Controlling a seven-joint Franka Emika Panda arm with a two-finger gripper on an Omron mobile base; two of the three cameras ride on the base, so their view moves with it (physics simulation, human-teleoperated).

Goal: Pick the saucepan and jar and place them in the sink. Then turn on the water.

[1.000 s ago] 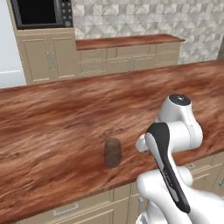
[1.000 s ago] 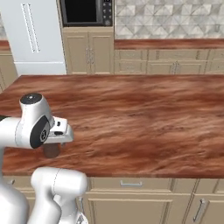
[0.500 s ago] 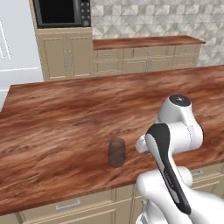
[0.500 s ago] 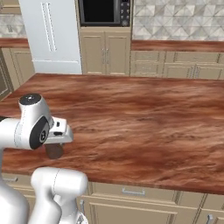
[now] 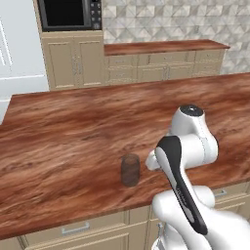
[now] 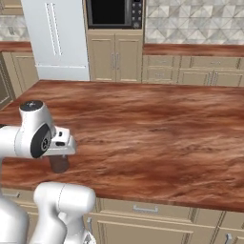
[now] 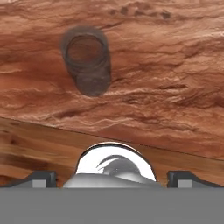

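The jar (image 5: 130, 170), a small brownish-grey glass cylinder, stands upright on the wooden counter (image 5: 73, 132) near its front edge. In the hand view the jar (image 7: 86, 59) lies at the upper left, well ahead of my gripper (image 7: 112, 179), whose jaws stand wide open with nothing between them. From the right base view my gripper (image 6: 63, 147) hangs just above the jar (image 6: 59, 165) and covers part of it. The saucepan and the sink are out of view.
A white fridge (image 6: 57, 38) and a built-in microwave (image 6: 113, 12) over beige cabinets stand behind the counter. A second wooden counter (image 5: 161, 47) runs along the tiled back wall. The counter's front edge (image 7: 131, 142) crosses the hand view below the jar.
The whole picture has slid to the right in both base views, so the camera has moved: the fridge and microwave have come further in. The arm has shifted slightly, and the open jaws are unchanged.
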